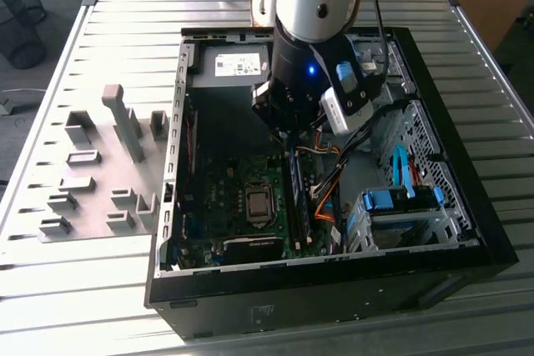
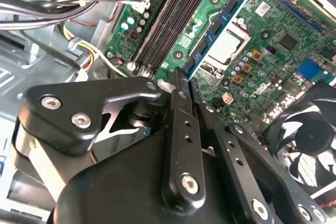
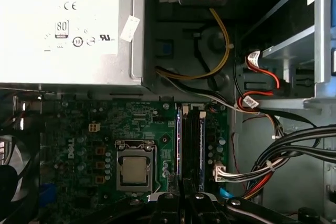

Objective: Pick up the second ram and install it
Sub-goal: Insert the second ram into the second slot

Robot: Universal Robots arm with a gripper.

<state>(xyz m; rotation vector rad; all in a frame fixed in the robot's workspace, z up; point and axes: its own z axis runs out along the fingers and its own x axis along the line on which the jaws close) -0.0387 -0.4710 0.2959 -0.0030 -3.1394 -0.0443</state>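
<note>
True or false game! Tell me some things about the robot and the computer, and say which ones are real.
1. The gripper's jaws are shut on the second ram. True.
2. The computer case sits on a carpet. False: it sits on a slatted metal table.
3. The fan is white. False: it is black.
4. The motherboard is green. True.

Arm (image 1: 315, 6) descends near-vertical, wrist pointed straight down. Claw (image 2: 184, 80) fingers (image 2: 178, 108) stand pressed together, tips nearly touching, clamping a thin blue-green strip edge.
</note>
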